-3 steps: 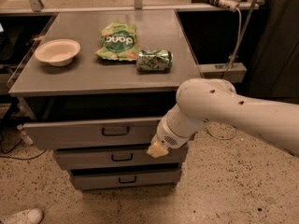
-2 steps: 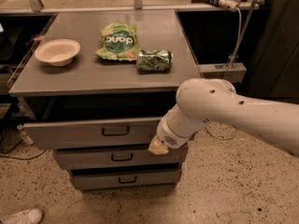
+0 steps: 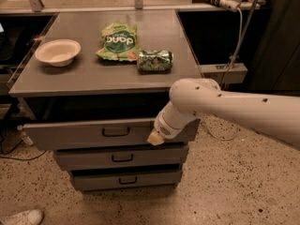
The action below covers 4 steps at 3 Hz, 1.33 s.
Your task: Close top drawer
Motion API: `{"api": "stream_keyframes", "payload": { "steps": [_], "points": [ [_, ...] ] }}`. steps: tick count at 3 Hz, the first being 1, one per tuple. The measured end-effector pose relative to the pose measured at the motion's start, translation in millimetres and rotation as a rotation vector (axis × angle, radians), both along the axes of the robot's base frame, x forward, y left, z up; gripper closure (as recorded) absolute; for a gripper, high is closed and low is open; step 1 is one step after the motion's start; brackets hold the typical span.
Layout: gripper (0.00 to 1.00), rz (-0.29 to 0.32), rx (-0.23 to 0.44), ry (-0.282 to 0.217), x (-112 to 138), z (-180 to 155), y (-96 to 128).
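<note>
The top drawer [image 3: 79,135] stands pulled out from under the table [image 3: 93,76], its long grey front well forward of the two lower drawer fronts [image 3: 150,157], with a dark gap above the tray. Its small black handle [image 3: 116,132] sits bare at the centre of the panel; nothing grips it.

The claw [image 3: 155,138] is at the right part of that front panel, to the right of the handle, its pale tip against or just in front of the metal; from where I stand I cannot say whether it touches. Whether the claw is apart or together I cannot tell either, as the white wrist hides it. The arm [image 3: 243,109] reaches in from the right, low across the cabinet's corner.

To my eye this is the pushing step: the claw is placed, the drawer not yet shut. The next move calls for a steady push straight back, square to the panel. Pressing so far off centre could skew the wide tray on its runners, so a gentle, even shove seems wise.

On the table above lie a pale bowl [image 3: 57,52], a green snack bag [image 3: 118,41] and a green can [image 3: 154,60] on its side, all well clear of the drawer.
</note>
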<state>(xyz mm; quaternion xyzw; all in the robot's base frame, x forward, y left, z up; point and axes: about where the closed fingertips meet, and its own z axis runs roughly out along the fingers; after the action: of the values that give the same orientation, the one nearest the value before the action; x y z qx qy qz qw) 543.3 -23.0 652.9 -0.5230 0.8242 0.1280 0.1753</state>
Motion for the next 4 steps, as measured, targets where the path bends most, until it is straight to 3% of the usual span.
{"api": "stream_keyframes", "payload": {
  "steps": [1,4],
  "points": [
    [1.0,0.0,0.001,0.0,1.0,-0.4,0.5],
    [0.34,0.0,0.001,0.0,1.0,-0.4,0.5]
  ]
}}
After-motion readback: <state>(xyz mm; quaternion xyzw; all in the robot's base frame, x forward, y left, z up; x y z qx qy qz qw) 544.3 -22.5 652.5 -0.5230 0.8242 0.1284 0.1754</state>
